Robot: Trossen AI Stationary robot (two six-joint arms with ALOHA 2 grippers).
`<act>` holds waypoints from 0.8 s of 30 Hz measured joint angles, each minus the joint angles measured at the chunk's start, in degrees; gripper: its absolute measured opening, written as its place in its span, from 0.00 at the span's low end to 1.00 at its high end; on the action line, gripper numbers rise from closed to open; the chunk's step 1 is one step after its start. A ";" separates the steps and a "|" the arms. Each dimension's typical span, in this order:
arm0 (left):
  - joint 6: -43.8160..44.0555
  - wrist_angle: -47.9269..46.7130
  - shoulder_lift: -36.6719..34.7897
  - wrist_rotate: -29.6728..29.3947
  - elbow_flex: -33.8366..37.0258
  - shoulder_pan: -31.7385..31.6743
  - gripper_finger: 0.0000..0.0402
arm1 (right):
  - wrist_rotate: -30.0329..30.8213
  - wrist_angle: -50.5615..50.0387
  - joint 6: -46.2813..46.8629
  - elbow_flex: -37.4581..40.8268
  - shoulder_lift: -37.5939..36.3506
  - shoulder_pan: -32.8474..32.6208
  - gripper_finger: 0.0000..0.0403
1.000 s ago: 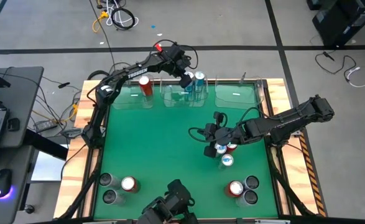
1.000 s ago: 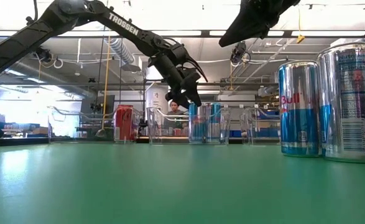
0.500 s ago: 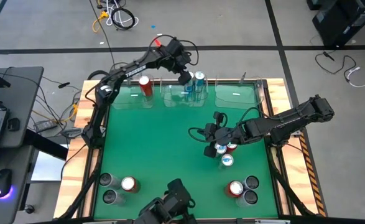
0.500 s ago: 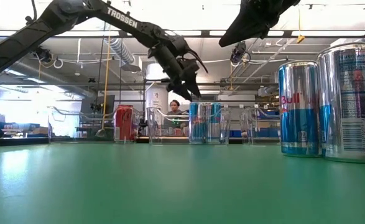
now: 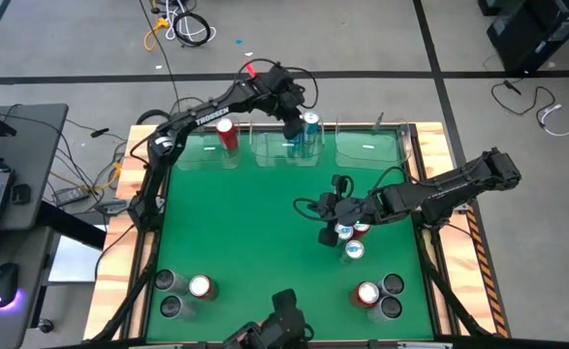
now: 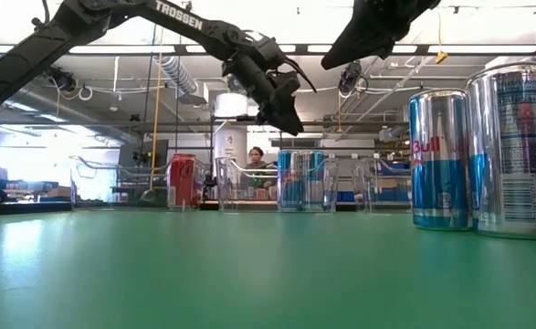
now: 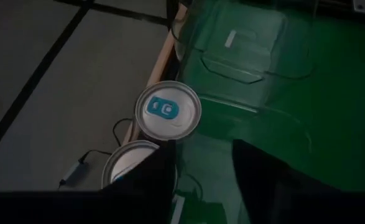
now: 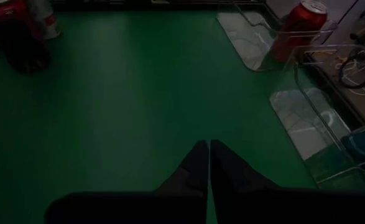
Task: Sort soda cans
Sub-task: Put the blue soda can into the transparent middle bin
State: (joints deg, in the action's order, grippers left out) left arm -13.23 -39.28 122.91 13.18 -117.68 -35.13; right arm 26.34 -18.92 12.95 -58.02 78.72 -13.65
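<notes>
From above, a green table (image 5: pixel 245 223) is sitting between two dark arms. Three clear bins are lining its far edge: the left bin (image 5: pixel 206 153) is holding one red can (image 5: pixel 228 133), the middle bin (image 5: pixel 286 153) is holding two blue cans (image 5: pixel 310 123), and the right bin (image 5: pixel 366 147) is holding none, so each colour seems to be getting its own bin. The left gripper (image 5: pixel 292 126) is hanging over the middle bin, empty. The right gripper (image 5: pixel 331 233) is hanging above a small cluster of cans (image 5: pixel 350 237) in the middle-right, probably waiting. More cans are standing at the near left corner (image 5: pixel 185 291) and near right corner (image 5: pixel 379 296), unsorted.

At table height, the left gripper (image 6: pixel 281 96) is hovering above the blue cans (image 6: pixel 301 180), its fingers parted and pinching nothing.

The left wrist camera is looking down on two silver can tops (image 7: pixel 168 111); the dark fingers (image 7: pixel 257 168) are standing apart.

The right wrist camera is showing its fingers (image 8: pixel 198 165) pressed together over bare green, gripping nothing.
</notes>
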 joint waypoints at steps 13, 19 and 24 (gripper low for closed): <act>2.47 13.12 -0.39 4.51 9.07 0.64 0.01 | -0.04 -1.29 0.02 0.00 -0.02 -0.11 0.09; 3.10 19.67 -0.50 5.12 11.98 1.53 0.03 | -0.04 -1.40 0.00 0.00 -0.01 -0.11 0.12; 4.38 25.48 -0.52 7.70 12.16 2.34 0.02 | -0.04 -2.19 -0.03 0.00 -0.01 -0.11 0.11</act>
State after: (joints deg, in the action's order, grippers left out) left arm -8.85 -13.79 122.39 20.88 -105.51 -32.79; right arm 26.30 -21.11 12.93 -58.02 78.71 -13.76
